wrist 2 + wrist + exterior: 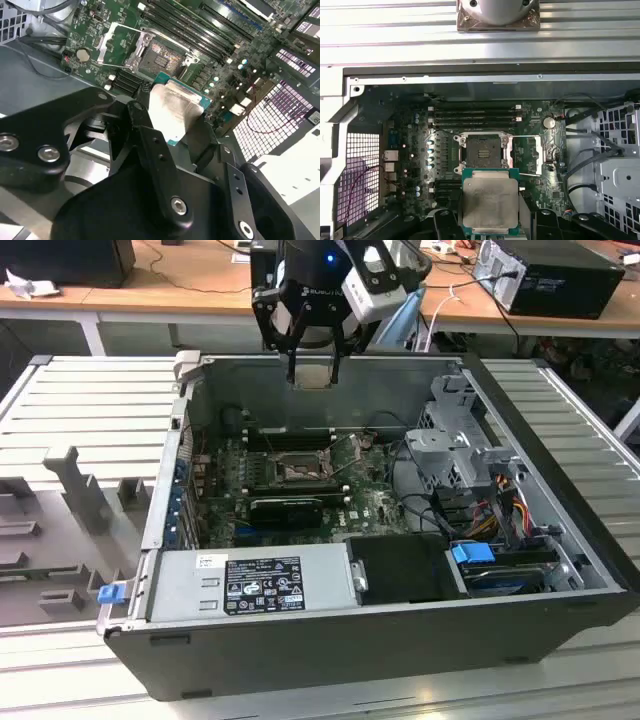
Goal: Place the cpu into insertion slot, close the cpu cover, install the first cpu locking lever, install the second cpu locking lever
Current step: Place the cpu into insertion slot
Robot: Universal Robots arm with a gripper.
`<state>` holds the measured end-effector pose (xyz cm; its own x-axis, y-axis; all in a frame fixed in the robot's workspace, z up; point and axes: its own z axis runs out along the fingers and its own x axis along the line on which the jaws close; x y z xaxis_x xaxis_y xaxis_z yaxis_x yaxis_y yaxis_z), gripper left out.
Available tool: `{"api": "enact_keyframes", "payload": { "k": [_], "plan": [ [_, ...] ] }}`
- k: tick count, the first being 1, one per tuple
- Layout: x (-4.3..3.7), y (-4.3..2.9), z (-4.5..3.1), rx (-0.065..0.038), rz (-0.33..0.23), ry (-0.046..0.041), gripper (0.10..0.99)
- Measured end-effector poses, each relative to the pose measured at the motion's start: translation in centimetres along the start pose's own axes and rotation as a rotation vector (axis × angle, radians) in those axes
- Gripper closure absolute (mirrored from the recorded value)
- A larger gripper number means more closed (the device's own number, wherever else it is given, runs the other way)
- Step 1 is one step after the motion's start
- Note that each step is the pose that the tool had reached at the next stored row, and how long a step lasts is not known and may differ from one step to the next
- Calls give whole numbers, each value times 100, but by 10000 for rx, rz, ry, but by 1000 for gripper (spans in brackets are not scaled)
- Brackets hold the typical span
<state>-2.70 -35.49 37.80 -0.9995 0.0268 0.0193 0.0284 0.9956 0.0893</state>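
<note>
- The black two-fingered gripper (176, 131) is sitting nearest the lens in the second wrist view, its jaws clenched on opposite edges of a chip.
- The cpu (490, 202), a flat square chip with a dull silver-grey metal top and a green rim, is being carried between those fingers, clear of the board and not touching it.
- In the exterior view the gripper (313, 365) is hanging with the cpu (313, 376) above the open grey computer case (400, 640), up near the rim of its far wall.
- Below the chip, the insertion slot (482, 150), a square socket with a dark pin field and silver rim, is lying bare on the green circuit board (410, 150).
- The cpu cover (103, 45), a thin silver frame with a square window, is standing swung open just beside the socket.
- Beyond the socket, the long black memory slots (475, 116) are running in parallel rows.
- Farthest off, the ribbed grey metal table (395, 30) is showing past the case wall.
</note>
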Motion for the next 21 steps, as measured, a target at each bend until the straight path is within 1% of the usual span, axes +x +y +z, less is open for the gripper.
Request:
{"api": "enact_keyframes", "payload": {
  "k": [1,2,3,9,12,16,21],
  "plan": [
    [0,0,0,-6,320,-28,549],
    [0,0,0,-10,524,-47,549],
    [0,0,1,-16,871,-78,549],
    [0,-3,12,-17,958,-86,549],
    [0,-3,13,-21,1117,-100,549],
    [0,-3,15,-29,1510,-135,549],
    [0,-3,16,-34,1769,-158,549]
  ]
}}
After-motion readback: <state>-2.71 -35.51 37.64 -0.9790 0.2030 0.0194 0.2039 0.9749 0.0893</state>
